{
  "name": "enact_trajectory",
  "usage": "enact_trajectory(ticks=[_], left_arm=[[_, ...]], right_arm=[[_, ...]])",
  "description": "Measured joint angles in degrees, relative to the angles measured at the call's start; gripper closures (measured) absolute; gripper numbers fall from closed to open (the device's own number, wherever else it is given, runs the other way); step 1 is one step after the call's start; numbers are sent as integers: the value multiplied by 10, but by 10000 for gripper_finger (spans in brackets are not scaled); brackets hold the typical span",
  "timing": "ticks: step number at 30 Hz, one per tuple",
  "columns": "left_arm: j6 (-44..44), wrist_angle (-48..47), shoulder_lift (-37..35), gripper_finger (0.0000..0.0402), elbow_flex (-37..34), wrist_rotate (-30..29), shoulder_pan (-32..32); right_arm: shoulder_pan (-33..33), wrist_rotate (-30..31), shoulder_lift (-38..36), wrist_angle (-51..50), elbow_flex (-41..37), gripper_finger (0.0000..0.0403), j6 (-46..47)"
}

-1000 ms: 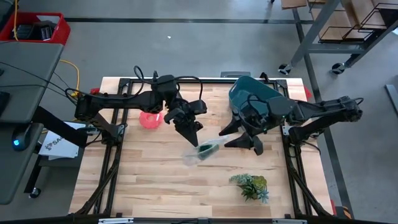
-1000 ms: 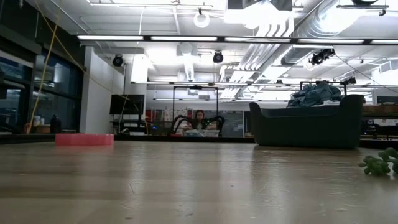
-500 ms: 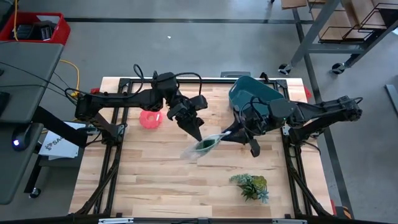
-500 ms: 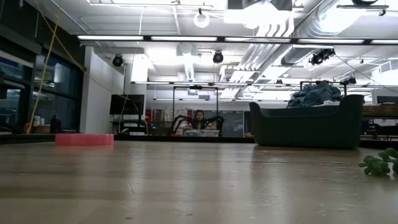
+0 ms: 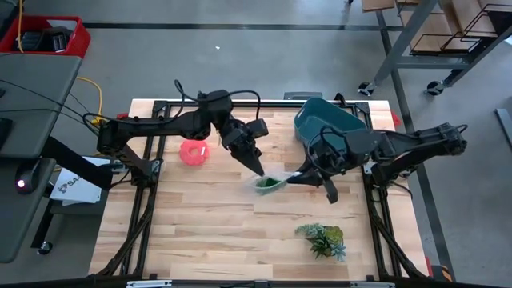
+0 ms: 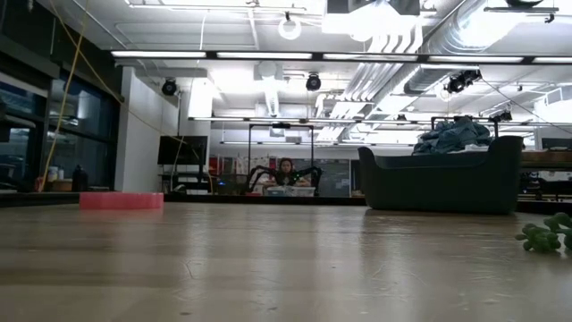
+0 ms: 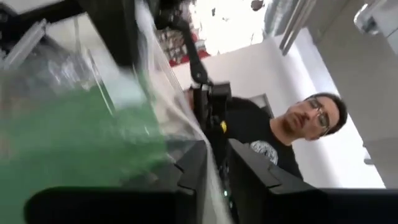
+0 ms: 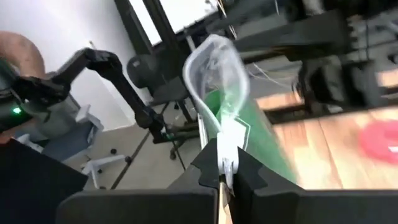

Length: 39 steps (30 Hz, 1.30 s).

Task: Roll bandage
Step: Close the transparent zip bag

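Green fabric bandage [image 5: 267, 183] sits inside a clear plastic bag [image 5: 272, 181], held up off the light wooden table [image 5: 200, 232] over its middle, between the two arms. Right gripper [image 5: 294, 176] is clamped tight on one edge of the bag; left gripper [image 5: 259, 170] is opening at the opposite edge, its dark fingers [image 7: 249, 177] parted only narrowly with the film between them. Teal plastic tub [image 5: 316, 118] at the far right, round pink dish [image 5: 193, 152] to the left, leafy green plant sprig [image 5: 322, 239] near the front edge.

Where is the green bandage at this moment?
In the high view, the bandage sits inside a clear plastic bag, held above the table's centre between the left gripper and right gripper.
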Motion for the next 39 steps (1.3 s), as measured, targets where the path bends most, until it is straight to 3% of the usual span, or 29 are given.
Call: enact_trajectory(ticks=[5, 8, 14, 17, 22, 27, 31, 39], left_arm=[[82, -86, 0, 298, 0, 42, 1], [171, -176, 0, 282, 0, 32, 1], [432, -410, 0, 272, 0, -116, -1], [511, -476, -3, 272, 0, -193, -1], [540, -483, -36, 272, 0, -219, 7], [647, -580, -81, 272, 0, -322, 11], [721, -588, -82, 268, 0, -364, -19], [756, -549, -36, 207, 0, -391, -70]], right_arm=[[-1, 29, -33, -56, 0, 402, 12], [-1, 54, -48, -78, 0, 402, 15], [-6, 88, -27, -133, 0, 403, 33], [-9, 90, 4, -182, 0, 403, 50], [-9, 86, 52, -211, 0, 403, 62], [-8, 70, 62, -210, 0, 403, 62], [-20, 71, 62, -209, 0, 403, 58], [-41, 72, 62, -209, 0, 403, 57]])
